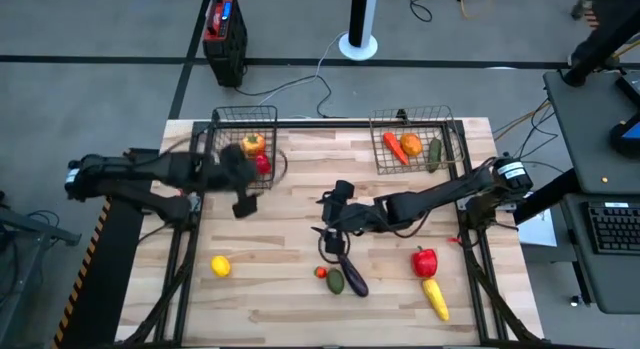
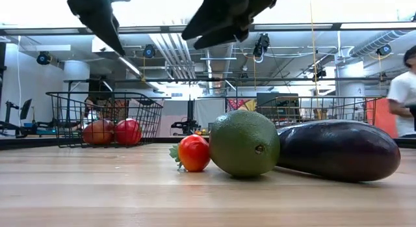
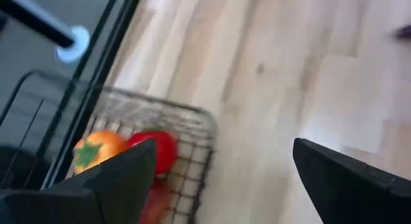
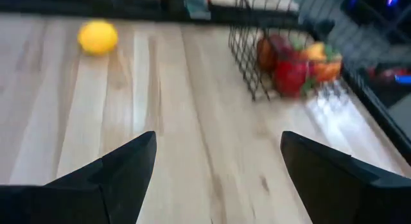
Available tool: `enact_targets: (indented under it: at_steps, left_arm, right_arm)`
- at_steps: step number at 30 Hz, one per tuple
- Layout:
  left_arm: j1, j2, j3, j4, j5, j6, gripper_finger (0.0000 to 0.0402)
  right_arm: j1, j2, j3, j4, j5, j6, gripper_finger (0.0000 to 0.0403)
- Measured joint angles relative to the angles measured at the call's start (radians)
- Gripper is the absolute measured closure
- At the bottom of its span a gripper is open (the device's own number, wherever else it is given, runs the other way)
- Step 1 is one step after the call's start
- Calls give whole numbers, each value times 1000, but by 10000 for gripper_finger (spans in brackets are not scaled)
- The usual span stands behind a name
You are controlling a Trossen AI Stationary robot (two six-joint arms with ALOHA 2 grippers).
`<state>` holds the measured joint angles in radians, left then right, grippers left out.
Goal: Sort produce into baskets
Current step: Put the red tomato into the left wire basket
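Two wire baskets stand at the table's far edge. The left basket (image 1: 232, 122) holds an orange-yellow pepper (image 1: 253, 143) and red produce (image 1: 263, 165). The right basket (image 1: 452, 139) holds a carrot (image 1: 393, 147), an orange (image 1: 411, 145) and a cucumber (image 1: 435, 154). On the table lie a lemon (image 1: 221, 266), a small tomato (image 2: 194, 153), a green fruit (image 2: 244, 143), an eggplant (image 2: 341, 149), a red pepper (image 1: 425, 261) and a yellow piece (image 1: 435, 297). My left gripper (image 3: 223, 147) hovers open by the left basket's near side. My right gripper (image 4: 218, 137) hovers open above the table's middle, over the eggplant group.
A black-and-red box (image 1: 224, 29) sits on the floor beyond the table's far edge. A person (image 2: 404, 90) stands at the right, beyond the table. Bare wood lies between the lemon and the left basket.
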<state>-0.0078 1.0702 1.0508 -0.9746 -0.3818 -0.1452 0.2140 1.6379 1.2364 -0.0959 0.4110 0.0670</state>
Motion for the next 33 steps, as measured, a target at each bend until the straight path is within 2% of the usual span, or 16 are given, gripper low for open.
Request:
enact_targets:
  at_steps: [7, 13, 22, 33]
  left_arm:
    - [-352, 75, 0, 97, -187, -130, 57]
    - [-523, 195, 0, 250, -283, -144, 57]
    - [-561, 439, 0, 496, -292, -106, 57]
    - [-557, 647, 0, 704, -308, -89, 57]
  right_arm:
    - [39, 0, 131, -364, 0, 120, 78]
    - [90, -14, 191, -549, 0, 171, 78]
    - [116, -108, 208, -685, -1, 203, 78]
    - [115, -227, 184, -676, -10, 191, 78]
